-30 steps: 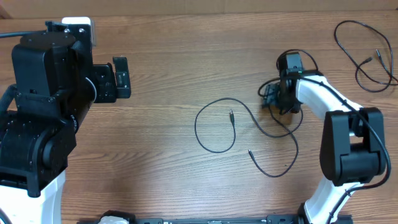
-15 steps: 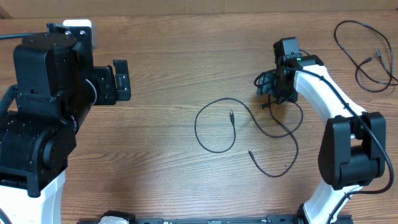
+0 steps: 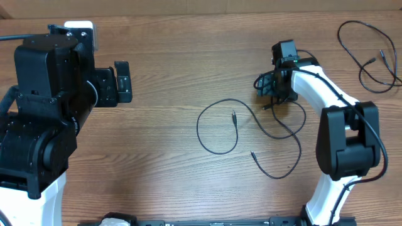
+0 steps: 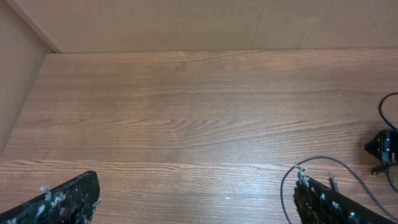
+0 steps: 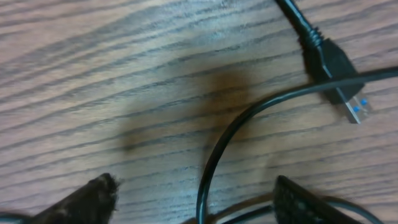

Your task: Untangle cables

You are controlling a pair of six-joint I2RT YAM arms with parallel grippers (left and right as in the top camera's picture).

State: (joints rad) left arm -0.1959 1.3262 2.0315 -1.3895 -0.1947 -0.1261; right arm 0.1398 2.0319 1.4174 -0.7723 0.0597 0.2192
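Thin black cables lie on the wooden table. One loose loop [image 3: 217, 125] lies mid-table, and part of it shows in the left wrist view [image 4: 348, 163]. A small tangle [image 3: 265, 83] lies under my right gripper [image 3: 274, 90], with a long strand [image 3: 295, 147] trailing toward the front. In the right wrist view the right gripper [image 5: 199, 200] is open, its fingertips either side of a black cable [image 5: 214, 155]. A USB plug with a blue tip [image 5: 336, 68] lies just beyond. My left gripper [image 3: 122, 80] is open and empty, far left of the cables, and also shows in its wrist view [image 4: 199, 205].
A separate black cable [image 3: 370, 63] lies in loops at the back right corner. A cardboard wall [image 4: 186, 25] runs along the table's far edge. The large black left arm body [image 3: 44, 100] fills the left side.
My right gripper has moved toward the far edge and slightly left. The small tangle has not moved. The left arm and the middle loop have not moved.
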